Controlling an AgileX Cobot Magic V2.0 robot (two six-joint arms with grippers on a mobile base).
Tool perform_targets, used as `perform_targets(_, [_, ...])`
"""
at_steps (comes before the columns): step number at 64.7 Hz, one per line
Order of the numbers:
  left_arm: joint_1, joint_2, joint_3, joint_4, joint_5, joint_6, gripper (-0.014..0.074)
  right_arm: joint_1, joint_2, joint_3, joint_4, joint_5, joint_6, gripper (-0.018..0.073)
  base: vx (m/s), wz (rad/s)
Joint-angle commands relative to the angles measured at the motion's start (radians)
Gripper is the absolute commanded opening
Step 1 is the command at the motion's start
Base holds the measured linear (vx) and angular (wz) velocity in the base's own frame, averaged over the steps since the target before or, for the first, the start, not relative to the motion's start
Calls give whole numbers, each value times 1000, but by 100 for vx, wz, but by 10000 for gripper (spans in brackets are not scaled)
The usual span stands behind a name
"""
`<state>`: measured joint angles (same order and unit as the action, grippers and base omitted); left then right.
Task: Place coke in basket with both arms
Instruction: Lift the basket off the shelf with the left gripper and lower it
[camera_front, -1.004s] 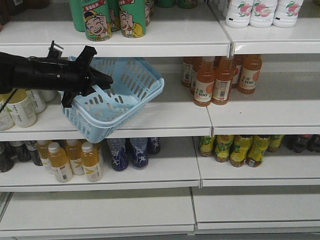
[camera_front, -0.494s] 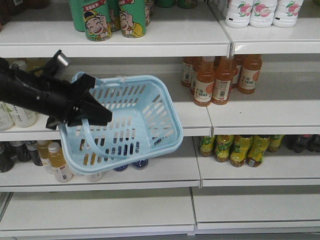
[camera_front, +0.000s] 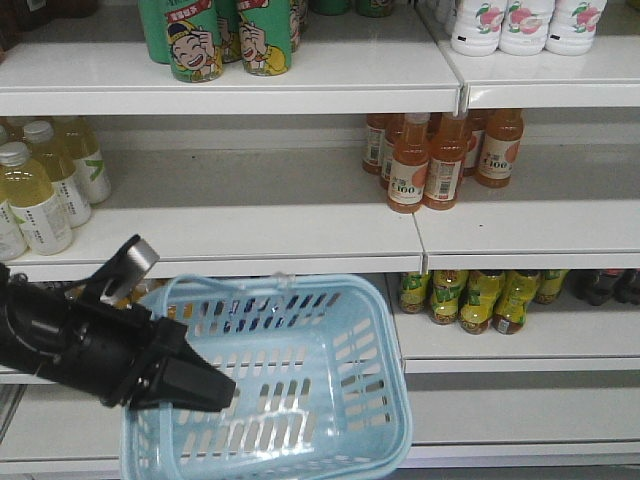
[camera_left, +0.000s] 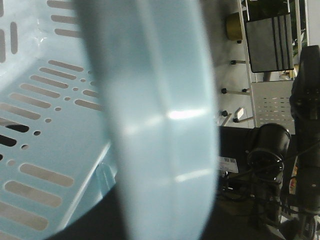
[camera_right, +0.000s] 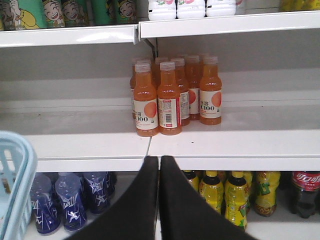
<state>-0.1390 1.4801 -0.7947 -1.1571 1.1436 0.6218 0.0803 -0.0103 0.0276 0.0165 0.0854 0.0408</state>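
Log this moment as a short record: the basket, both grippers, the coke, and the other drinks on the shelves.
basket: light blue, empty, carried in the air
left gripper: shut on the basket's handle
right gripper: shut, holding nothing, facing the shelves
coke: dark bottle with red label, far right, one level below the orange juice bottles; not yet picked
middle shelf: orange juice bottles, pale yellow bottles at left
top shelf: green cans, white bottles

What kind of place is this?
Most likely a supermarket drinks aisle: white tiered shelves hold grouped orange bottles and green cartoon cans, and a blue shopping basket hangs in front.
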Motion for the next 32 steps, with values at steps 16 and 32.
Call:
perform_targets(16, [-3,-43,138,-219,73,180,-8,-5,-19,11,-1,-71,-5,-9,0,0])
perform_targets(32, [-3,-43,138,-253,67,180,-8,-5,-19,11,-1,-71,-5,-9,0,0])
